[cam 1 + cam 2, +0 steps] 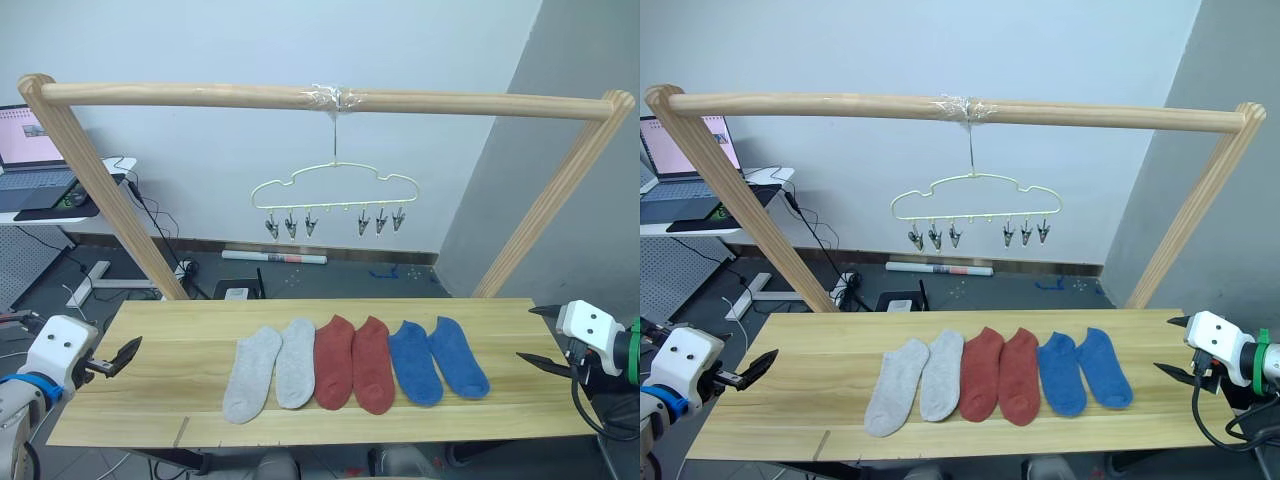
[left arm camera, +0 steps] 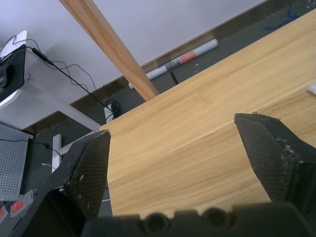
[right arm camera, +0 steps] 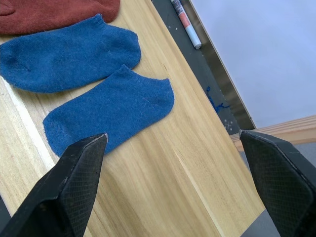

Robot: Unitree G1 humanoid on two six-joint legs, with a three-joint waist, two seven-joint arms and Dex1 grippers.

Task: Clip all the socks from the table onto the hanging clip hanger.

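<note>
Six socks lie side by side in a row on the light wood table point(image 1: 160, 330): two light grey socks point(image 1: 252, 375) point(image 1: 296, 362), two rust red socks point(image 1: 334, 362) point(image 1: 372, 364) and two blue socks point(image 1: 414, 362) point(image 1: 458, 357). The pale yellow clip hanger point(image 1: 335, 185) hangs from the wooden rail above and behind them, its grey clips bare. My left gripper point(image 1: 122, 358) hovers open at the table's left end, well away from the grey socks. At the right end my right gripper point(image 1: 526, 333) is open, a short way from the outer blue sock point(image 3: 108, 111).
The thick wooden rail point(image 1: 200, 95) rests on two slanted posts point(image 1: 110, 200) point(image 1: 545, 210) that rise from behind the table's ends. A desk with a laptop point(image 1: 30, 150) stands at the back left. A tube point(image 1: 273, 258) and cables lie on the floor behind.
</note>
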